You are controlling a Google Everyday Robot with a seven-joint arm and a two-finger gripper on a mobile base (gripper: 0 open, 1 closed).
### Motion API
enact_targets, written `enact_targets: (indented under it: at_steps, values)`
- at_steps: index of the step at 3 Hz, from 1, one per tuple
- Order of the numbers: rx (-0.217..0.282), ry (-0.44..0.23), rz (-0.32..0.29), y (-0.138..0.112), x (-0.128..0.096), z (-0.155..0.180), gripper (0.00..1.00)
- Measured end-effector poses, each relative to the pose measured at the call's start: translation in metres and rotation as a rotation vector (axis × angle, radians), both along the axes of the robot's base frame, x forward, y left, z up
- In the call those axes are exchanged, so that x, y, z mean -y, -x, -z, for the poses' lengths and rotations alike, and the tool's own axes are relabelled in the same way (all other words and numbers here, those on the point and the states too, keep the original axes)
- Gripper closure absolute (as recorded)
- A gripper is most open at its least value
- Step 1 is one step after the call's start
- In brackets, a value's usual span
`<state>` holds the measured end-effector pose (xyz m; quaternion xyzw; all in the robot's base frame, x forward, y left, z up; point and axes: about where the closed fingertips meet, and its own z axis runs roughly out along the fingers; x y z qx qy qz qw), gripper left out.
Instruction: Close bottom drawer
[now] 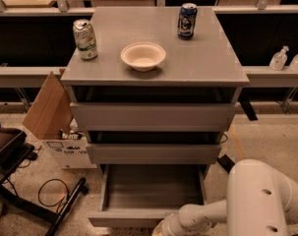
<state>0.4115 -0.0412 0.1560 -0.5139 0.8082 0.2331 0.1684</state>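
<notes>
The bottom drawer of the grey cabinet stands pulled out toward me, and its empty grey box shows from above. The middle drawer front and the taller top drawer front above it also stand slightly out. My white arm comes in from the bottom right. Its gripper sits at the frame's bottom edge, against the right half of the bottom drawer's front, and is mostly cut off.
On the cabinet top stand a white bowl, a green-and-white can and a blue can. An open cardboard box sits left of the cabinet. A black wheeled stand and a cable lie at lower left. Bottles are on a ledge at right.
</notes>
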Motion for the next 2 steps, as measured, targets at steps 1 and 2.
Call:
enact_targets:
  at_steps: [1, 2]
  values:
    - [0.014, -0.041, -0.032, -0.0193, -0.0046, 0.0137, 1.0]
    - [0.018, -0.042, -0.032, -0.0233, -0.0036, 0.0138, 1.0]
